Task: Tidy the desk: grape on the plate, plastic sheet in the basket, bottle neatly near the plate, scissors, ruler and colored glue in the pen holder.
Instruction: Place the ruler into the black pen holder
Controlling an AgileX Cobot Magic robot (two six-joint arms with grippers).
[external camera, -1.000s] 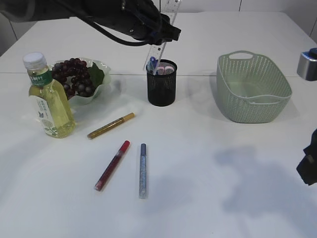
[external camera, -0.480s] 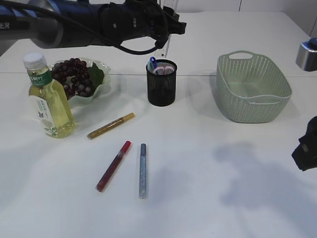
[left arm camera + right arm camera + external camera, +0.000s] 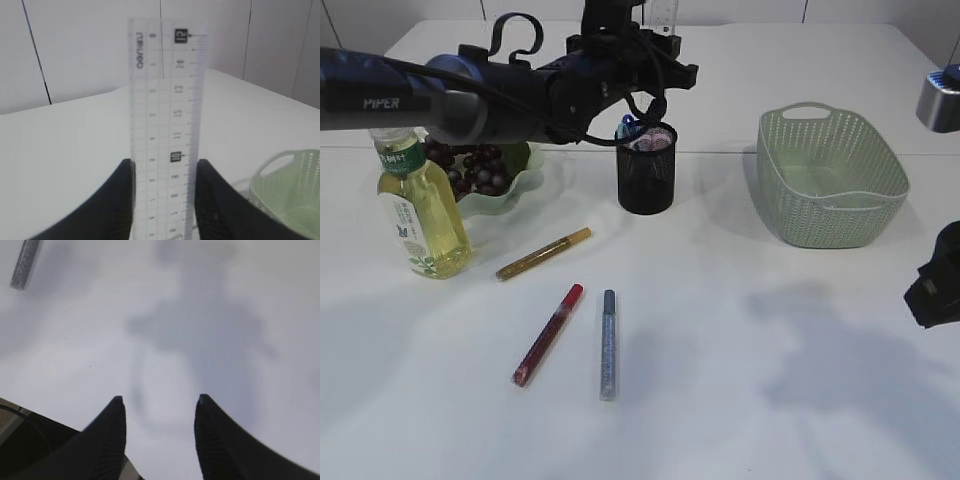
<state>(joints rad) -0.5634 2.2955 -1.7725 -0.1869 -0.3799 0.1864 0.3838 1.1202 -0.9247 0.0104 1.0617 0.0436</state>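
Observation:
My left gripper is shut on the clear ruler and holds it upright above the black mesh pen holder. In the left wrist view the ruler stands between the jaws. Scissor handles stick out of the holder. Gold, red and silver-blue glue pens lie on the table. The grapes sit on the green plate. The bottle stands upright left of the plate. My right gripper is open and empty above bare table. The plastic sheet cannot be made out.
The green basket stands at the right and also shows in the left wrist view. My left arm stretches over the bottle cap and plate. My right arm is at the right edge. The silver-blue glue pen's end shows in the right wrist view.
The ruler has gone from tilted with its lower end at the pen holder to upright and higher. My left arm has swung lower across the bottle top. My right arm drifted slightly left.

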